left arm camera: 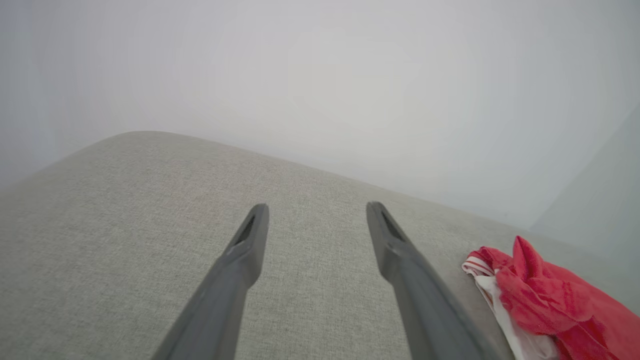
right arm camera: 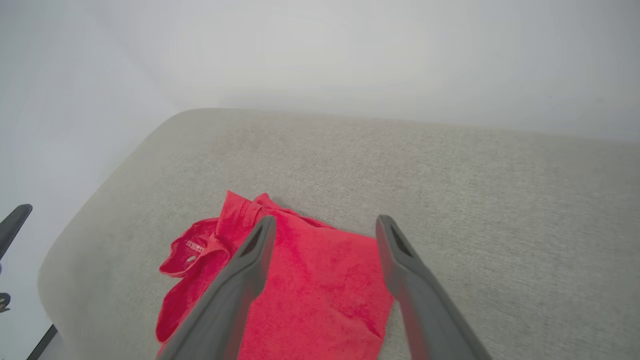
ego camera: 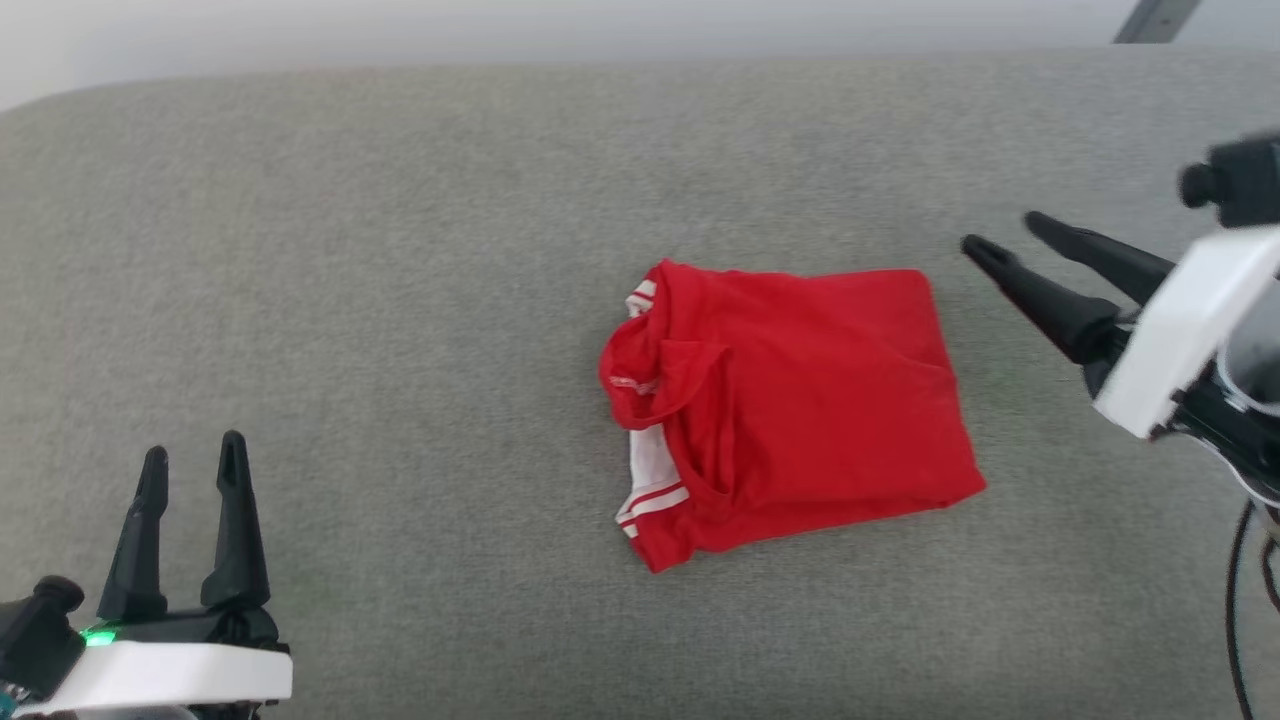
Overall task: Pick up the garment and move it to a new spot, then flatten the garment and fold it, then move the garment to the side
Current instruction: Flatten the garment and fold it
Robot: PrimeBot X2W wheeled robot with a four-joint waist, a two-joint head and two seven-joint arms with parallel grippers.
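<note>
Head view: folded red garment [ego camera: 790, 410] at centre of grey woven cushion [ego camera: 400, 250], white striped sleeve trim along its 9 o'clock edge; left gripper [ego camera: 194, 448] at 7 o'clock, right gripper [ego camera: 1002, 231] at 3 o'clock, both spread wide and empty
Left wrist view: tapered dark fingers over bare cushion, rumpled collar at 4 o'clock
Right wrist view: smooth red panel between parted fingers, other arm's fingertip at 9 o'clock

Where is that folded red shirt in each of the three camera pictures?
Head view: garment lies folded, right of centre.
Left wrist view: garment at the lower right corner.
Right wrist view: garment low, left of centre.
Shared landmark: the grey cushion beneath it.
</note>
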